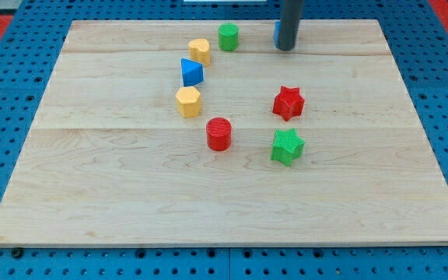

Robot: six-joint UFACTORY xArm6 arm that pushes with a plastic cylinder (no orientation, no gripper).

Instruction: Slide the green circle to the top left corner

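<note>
The green star (287, 147) lies nearest. The green circle (228, 36) sits at the surface (115, 187) top edge, beside a yellow block (199, 51). My tip (285, 48), no gripper, rests well right; pushing leftward risks snagging that yellow block.

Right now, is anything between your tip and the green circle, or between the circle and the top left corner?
A blue block lies between my tip and the green circle. Toward the corner, the yellow block sits just left of and slightly below the circle, close to the path.
</note>
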